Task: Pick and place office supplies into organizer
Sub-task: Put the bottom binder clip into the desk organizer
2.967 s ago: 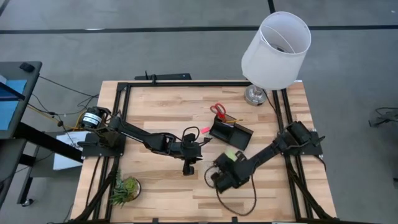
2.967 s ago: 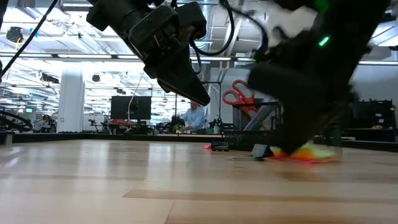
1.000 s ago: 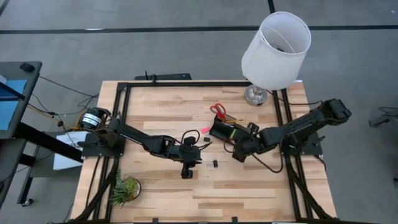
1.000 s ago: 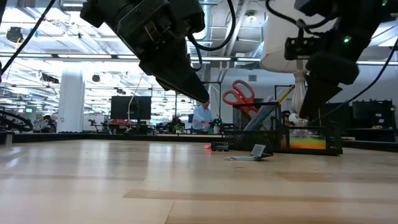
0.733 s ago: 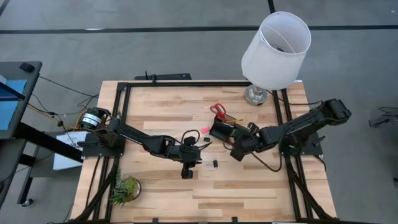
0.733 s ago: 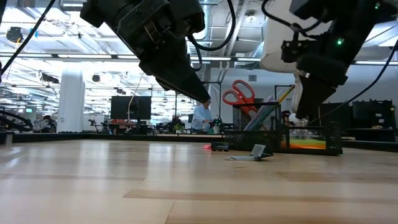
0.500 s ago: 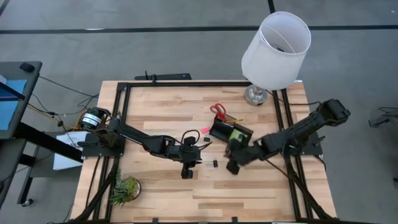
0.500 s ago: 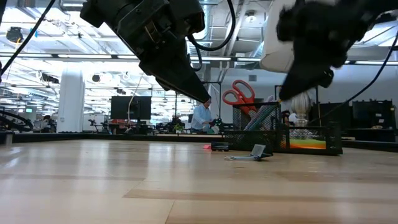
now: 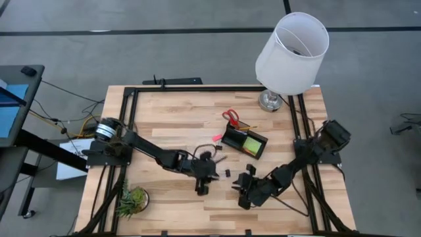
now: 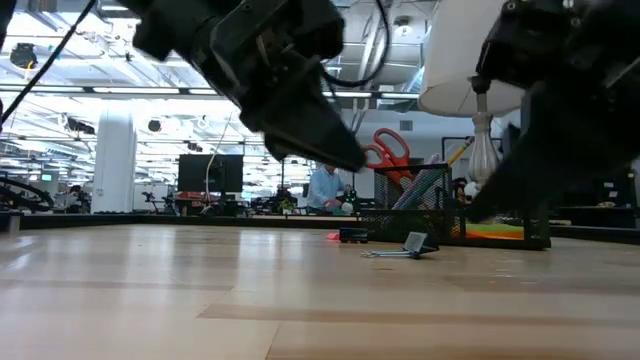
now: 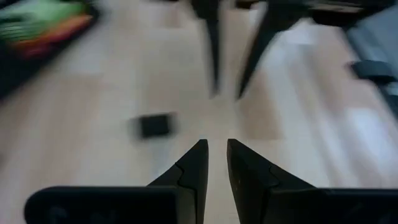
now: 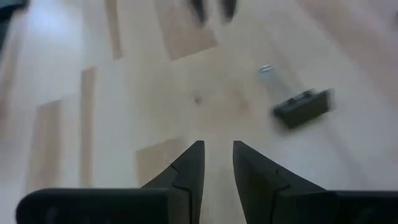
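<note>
The black organizer stands right of the table's middle. Red-handled scissors stick up from its back section, and a lime green sticky-note pad lies in its front tray. A pink eraser lies on the table to its left. A small black binder clip lies nearer the front edge. My left gripper hovers just left of the clip, tips almost together and empty. My right gripper hovers low on the clip's near right side, its fingers a narrow gap apart and empty.
A white-shaded lamp stands at the far right corner and a small green plant at the near left corner. Black frame rails run along the table's edges. Bare wood stretches along the near edge between the two arms.
My right gripper has swung away from the organizer toward the table's near edge, hovering low and tipping downward. The lime green pad has gone into the organizer's front tray. My left gripper has shifted a little to the right and down, toward the binder clip.
</note>
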Robot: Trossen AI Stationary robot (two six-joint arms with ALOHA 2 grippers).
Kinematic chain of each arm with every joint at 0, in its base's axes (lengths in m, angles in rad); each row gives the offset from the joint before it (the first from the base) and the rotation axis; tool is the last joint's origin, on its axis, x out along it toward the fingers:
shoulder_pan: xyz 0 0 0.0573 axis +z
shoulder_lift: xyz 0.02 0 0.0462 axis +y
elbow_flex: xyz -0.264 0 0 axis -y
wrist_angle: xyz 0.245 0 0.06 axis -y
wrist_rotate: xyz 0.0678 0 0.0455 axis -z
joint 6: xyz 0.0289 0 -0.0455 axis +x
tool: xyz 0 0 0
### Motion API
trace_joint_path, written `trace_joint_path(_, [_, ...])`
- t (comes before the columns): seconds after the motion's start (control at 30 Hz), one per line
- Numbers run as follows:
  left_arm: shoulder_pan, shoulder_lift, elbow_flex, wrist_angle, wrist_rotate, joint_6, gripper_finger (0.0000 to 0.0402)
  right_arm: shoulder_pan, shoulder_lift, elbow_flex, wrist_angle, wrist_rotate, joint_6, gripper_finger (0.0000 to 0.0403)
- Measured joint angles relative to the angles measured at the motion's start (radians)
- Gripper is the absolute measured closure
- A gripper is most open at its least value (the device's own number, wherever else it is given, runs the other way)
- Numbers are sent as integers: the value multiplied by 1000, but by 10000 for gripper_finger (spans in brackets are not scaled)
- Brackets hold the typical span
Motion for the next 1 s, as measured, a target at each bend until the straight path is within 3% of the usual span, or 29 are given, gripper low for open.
trace_joint_path(0.17, [-23, 143, 13, 231, 59, 29, 351, 58, 53, 30, 50, -100, 28, 326])
trace_joint_path(0.37, [-12, 213, 62, 229, -38, 36, 337, 126, 54, 36, 47, -20, 27, 326])
trace_joint_path(0.47, [-5, 211, 66, 241, -83, 42, 313, 141, 54, 36, 40, 36, 27, 326])
trace_joint_path(0.73, [2, 206, 71, 223, -206, 95, 231, 124, 54, 36, 32, 41, 27, 326])
trace_joint_path(1.0, [37, 210, 71, 165, -186, 54, 173, 94, 54, 36, 36, 41, 28, 326])
